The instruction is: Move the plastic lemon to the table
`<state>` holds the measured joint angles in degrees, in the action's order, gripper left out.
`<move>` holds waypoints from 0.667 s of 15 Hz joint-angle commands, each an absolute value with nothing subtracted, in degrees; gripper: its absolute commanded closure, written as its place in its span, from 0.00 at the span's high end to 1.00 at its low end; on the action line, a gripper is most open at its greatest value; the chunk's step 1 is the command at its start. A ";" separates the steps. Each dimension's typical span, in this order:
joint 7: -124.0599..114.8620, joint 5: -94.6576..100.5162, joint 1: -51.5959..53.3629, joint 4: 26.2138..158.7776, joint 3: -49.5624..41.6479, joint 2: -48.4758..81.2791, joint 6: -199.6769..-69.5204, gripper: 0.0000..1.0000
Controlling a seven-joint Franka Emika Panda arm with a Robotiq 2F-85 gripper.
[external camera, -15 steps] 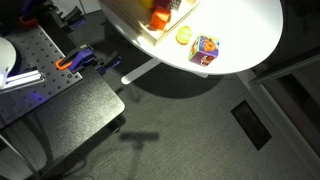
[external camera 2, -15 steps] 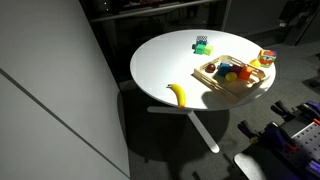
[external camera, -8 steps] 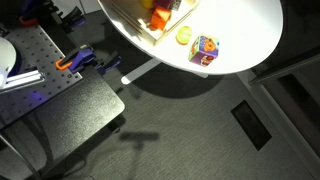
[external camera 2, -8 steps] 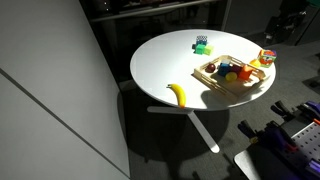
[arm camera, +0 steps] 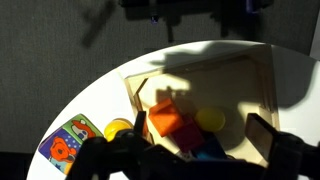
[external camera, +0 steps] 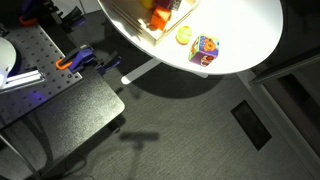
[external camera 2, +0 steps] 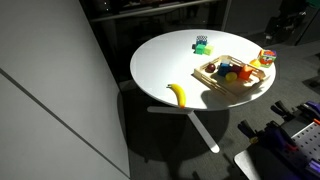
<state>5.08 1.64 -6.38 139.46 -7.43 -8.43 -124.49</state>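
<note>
Yellow plastic lemon (arm camera: 210, 120): most likely the round yellow piece inside the pale wooden tray (arm camera: 235, 85), beside an orange block (arm camera: 168, 118). I cannot tell for certain, because a second yellow round piece (external camera: 184, 36) lies on the round white table (external camera: 250, 30) just outside the tray. It sits near the table's edge, next to a multicoloured cube (external camera: 205, 48). Gripper (arm camera: 185, 148) hangs above the tray, fingers wide apart, holding nothing. Yellow banana (external camera 2: 178, 95) lies at the table's edge, apart from the tray.

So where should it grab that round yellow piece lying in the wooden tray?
Across its round middle, from straight above. The yellow piece lies low inside the tray, with the orange block right beside it, so sideways approaches look blocked.
</note>
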 commanded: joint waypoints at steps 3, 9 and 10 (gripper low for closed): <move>3.02 2.05 -6.28 138.03 -6.80 -4.89 -124.26 1.00; -3.18 2.35 -5.05 136.02 -5.17 3.33 -126.46 1.00; -4.69 2.36 -4.73 135.60 -4.97 4.64 -127.20 1.00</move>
<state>-0.12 1.64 -5.41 138.28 -5.74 0.47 -126.23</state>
